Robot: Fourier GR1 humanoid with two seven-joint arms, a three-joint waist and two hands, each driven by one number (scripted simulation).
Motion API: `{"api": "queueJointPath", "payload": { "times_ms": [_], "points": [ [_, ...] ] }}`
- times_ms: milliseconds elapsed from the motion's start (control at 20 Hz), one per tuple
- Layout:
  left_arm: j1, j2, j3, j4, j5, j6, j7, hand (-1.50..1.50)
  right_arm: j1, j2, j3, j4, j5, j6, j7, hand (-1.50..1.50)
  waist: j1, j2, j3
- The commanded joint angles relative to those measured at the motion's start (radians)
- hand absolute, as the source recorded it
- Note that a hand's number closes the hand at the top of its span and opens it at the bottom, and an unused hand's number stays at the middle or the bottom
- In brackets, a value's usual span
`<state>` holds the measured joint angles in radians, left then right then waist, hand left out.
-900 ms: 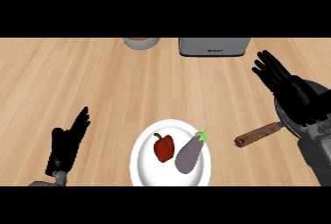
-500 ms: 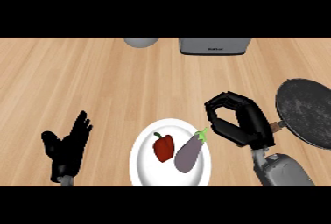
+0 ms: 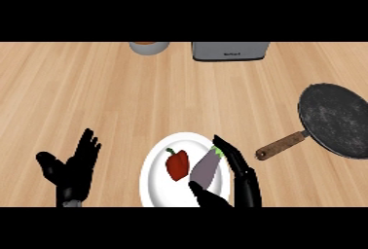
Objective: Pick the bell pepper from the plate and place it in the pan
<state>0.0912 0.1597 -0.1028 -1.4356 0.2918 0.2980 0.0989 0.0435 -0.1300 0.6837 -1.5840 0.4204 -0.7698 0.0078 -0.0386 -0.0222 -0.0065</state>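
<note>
one pepper, one pan, two robot hands

left robot hand (image 3: 72,168) resting open on counter (image 3: 108,97). one bell pepper (image 3: 176,164) and one eggplant (image 3: 208,168) on one plate (image 3: 155,182). right robot hand (image 3: 241,177) curled around eggplant. one pan (image 3: 338,119) far right.

We see the bell pepper (image 3: 176,165), red with a small dark stem at its upper left, lying on the left half of a round white plate (image 3: 155,182) near the table's near edge. It lies just beside a purple eggplant, slightly apart from it. The pan (image 3: 336,119), dark, round and empty, sits well apart at the far right, its brown handle pointing down-left toward the plate.
</note>
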Motion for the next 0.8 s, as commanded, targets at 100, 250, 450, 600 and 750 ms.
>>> {"api": "queueJointPath", "payload": {
  "times_ms": [100, 250, 450, 600, 750],
  "points": [
    [-0.023, -0.006, 0.009, 0.005, 0.012, -0.013, -0.003, 0.0, 0.113, 0.126, 0.125, 0.073, 0.431, -0.241, 0.217, -1.5, 0.009, 0.014, 0.0],
    [-0.027, 0.014, 0.013, -0.019, 0.022, -0.025, 0.034, 0.0, 0.039, 0.128, 0.067, 0.059, 0.584, -0.133, 0.455, -1.5, 0.023, 0.017, 0.001],
    [-0.022, -0.025, -0.01, 0.023, 0.004, -0.012, 0.004, 0.0, -0.109, 0.129, 0.023, -0.015, 0.691, 0.088, 0.732, -1.5, 0.03, 0.019, 0.0],
    [-0.051, -0.003, -0.002, -0.012, 0.001, -0.006, 0.038, 0.0, -0.167, 0.13, 0.024, 0.01, 0.7, 0.328, 0.861, -1.5, 0.042, 0.02, 0.0],
    [-0.054, -0.025, -0.011, 0.021, 0.002, -0.02, 0.001, 0.0, -0.243, 0.13, 0.036, 0.054, 0.668, 0.532, 0.992, -1.5, 0.056, 0.027, -0.001]
  ]
}}
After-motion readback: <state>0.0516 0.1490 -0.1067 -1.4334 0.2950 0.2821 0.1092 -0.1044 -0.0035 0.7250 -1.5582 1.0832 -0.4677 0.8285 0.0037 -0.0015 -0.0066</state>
